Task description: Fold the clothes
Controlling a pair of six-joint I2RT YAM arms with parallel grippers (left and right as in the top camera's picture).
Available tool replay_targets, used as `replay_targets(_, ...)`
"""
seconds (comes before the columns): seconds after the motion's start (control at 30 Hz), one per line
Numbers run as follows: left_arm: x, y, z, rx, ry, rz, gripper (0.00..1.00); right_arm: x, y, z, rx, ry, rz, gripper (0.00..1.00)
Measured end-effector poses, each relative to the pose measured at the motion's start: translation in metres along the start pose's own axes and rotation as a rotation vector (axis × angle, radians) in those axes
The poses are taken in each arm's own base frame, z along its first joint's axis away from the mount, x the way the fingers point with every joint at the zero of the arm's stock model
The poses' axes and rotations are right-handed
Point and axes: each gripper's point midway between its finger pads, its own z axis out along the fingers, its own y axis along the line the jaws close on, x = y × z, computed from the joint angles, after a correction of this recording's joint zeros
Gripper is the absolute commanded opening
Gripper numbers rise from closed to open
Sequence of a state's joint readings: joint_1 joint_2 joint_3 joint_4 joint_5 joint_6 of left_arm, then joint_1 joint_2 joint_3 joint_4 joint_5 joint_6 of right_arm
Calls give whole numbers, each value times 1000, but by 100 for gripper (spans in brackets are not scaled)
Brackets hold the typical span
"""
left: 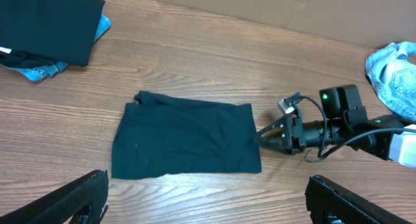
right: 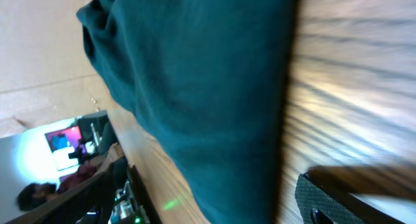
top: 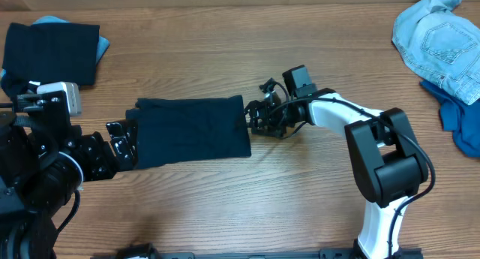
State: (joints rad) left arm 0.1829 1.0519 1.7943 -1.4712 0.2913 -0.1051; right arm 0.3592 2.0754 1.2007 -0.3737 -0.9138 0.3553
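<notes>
Overhead: the dark shirt (top: 191, 131) lies as a folded rectangle in the middle of the worktop (top: 225, 206). The left tool (top: 120, 143) is at its left edge and the right tool (top: 259, 118) at its right, the left one held high and the right one low.

Left wrist: the fingers are spread wide and hold nothing.

Right wrist: the jaws look spread, with the cloth beside them and not pinched.

Judging the next fold, each tool should pinch all layers at a corner, and both should lift evenly.

White casings, bulky black joints and looped black cables mark the right arm (top: 337, 109), lower right; the all-black left gripper (top: 124, 144) and left arm (top: 45, 169), lower left, carry a silver block (top: 58, 98).
</notes>
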Motion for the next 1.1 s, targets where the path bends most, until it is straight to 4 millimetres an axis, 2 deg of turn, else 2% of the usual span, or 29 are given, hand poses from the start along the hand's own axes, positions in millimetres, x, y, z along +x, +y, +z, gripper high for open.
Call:
replay_targets(0.13, 0, 1, 1, -4, 2, -1, 100, 8, 14, 20, -24, 34, -30, 92)
replay_targets(0.27, 0, 1, 1, -4, 2, -1, 100, 21, 27, 42, -23, 71, -54, 81)
replay_targets(0.33, 0, 1, 1, -4, 2, 0, 100, 24, 28, 47, -9, 73, -47, 76)
replay_targets(0.4, 0, 1, 1, -4, 2, -1, 100, 23, 25, 49, 10, 65, -21, 75)
replay_targets(0.67, 0, 1, 1, -7, 2, -1, 100, 9, 19, 38, 23, 23, 66, 99)
replay_targets(1.1, 0, 1, 1, -7, 2, 0, 100, -34, -6, -4, 33, -125, 130, 97)
